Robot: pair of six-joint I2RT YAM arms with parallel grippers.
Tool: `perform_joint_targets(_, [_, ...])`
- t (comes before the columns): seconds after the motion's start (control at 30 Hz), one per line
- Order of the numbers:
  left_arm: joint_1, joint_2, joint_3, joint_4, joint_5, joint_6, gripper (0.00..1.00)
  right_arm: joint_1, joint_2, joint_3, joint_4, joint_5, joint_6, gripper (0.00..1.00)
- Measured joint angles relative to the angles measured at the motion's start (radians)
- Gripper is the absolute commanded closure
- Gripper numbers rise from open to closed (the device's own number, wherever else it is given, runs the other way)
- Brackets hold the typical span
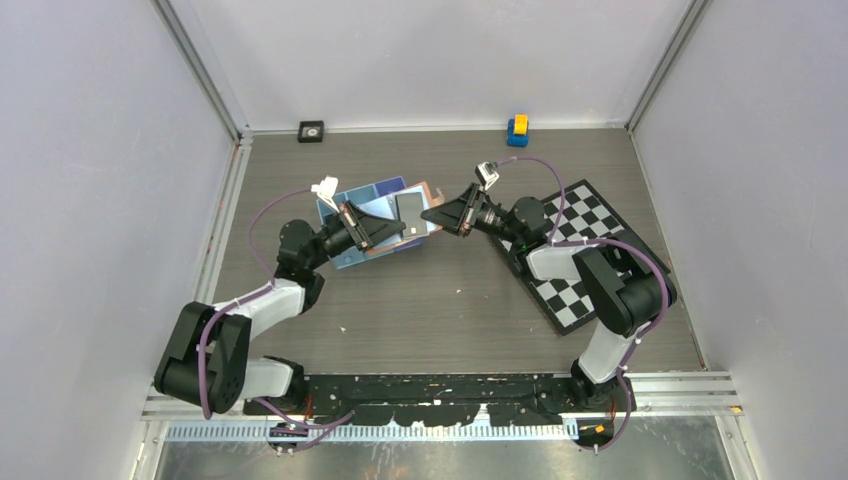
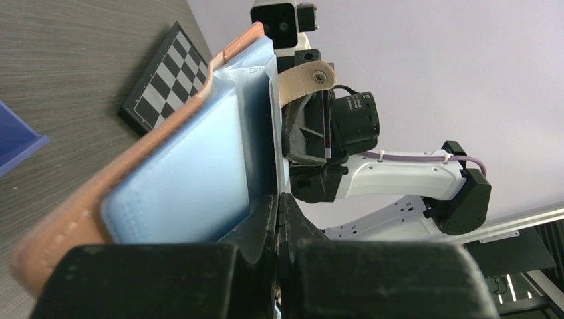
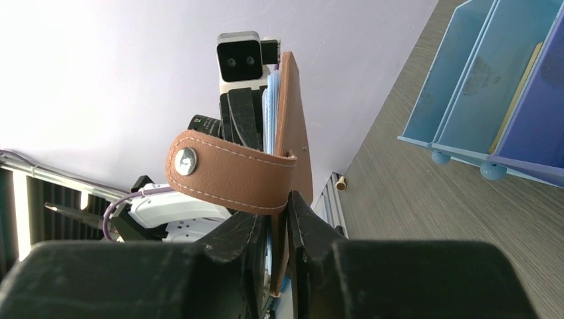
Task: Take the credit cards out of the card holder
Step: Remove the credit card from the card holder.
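Well, the card holder is up in the air above the table, held between the two arms. The left end effector is pinched tight on the bottom edge of its pale blue inside. The right end effector is pinched tight on its brown outer flap. The left wrist view shows the soft blue lining and the tan stitched edge, and the other arm behind it. The right wrist view shows the brown outside instead, and the strap with its shiny stud bent across the flap. Only the top view shows a dark grey card lying flat on the open card holder, near the middle of the frame. That card does not show in either wrist view. The top view also shows that the card holder hangs over the right end of the blue tray. In the right wrist view the tray is at the upper right, and something thin and tan leans inside one part of it; I cannot tell what it is. Counting things: two arms, one card holder, one dark card, one blue tray, one checkered board at the right, one small yellow and blue block and one small black square by the far wall.
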Motion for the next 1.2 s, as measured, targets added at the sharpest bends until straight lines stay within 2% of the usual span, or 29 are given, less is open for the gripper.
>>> perform_joint_targets(0.1, [0.008,0.000,-0.003,-0.002,0.001,-0.004,1.00,-0.005,0.000,-0.006,0.002,0.005,0.002,0.86])
perform_joint_targets(0.17, [0.013,0.000,-0.004,-0.004,0.001,-0.004,1.00,-0.010,0.000,-0.011,0.002,0.009,0.002,0.98])
perform_joint_targets(0.2, [0.015,0.000,-0.005,-0.007,0.001,-0.004,1.00,-0.011,0.000,-0.012,0.001,0.010,0.002,0.99])
perform_joint_targets(0.8, [0.024,-0.053,-0.012,-0.099,-0.021,0.043,1.00,-0.021,0.000,-0.034,0.003,0.022,0.008,1.00])
perform_joint_targets(0.83, [0.025,-0.053,-0.012,-0.099,-0.021,0.044,1.00,-0.021,0.000,-0.034,0.006,0.021,0.010,0.99])
perform_joint_targets(0.87, [0.025,-0.053,-0.012,-0.099,-0.021,0.044,1.00,-0.021,0.000,-0.034,0.007,0.021,0.011,0.95])
perform_joint_targets(0.93, [0.026,-0.051,-0.012,-0.097,-0.020,0.042,1.00,-0.021,0.000,-0.034,0.009,0.021,0.013,0.82])
perform_joint_targets(1.0, [0.026,-0.047,-0.012,-0.095,-0.019,0.040,1.00,-0.020,0.000,-0.034,0.009,0.020,0.017,0.73])
perform_joint_targets(1.2, [0.031,-0.010,-0.012,-0.087,-0.003,0.021,1.00,-0.005,0.000,-0.033,0.008,0.016,0.016,0.70])
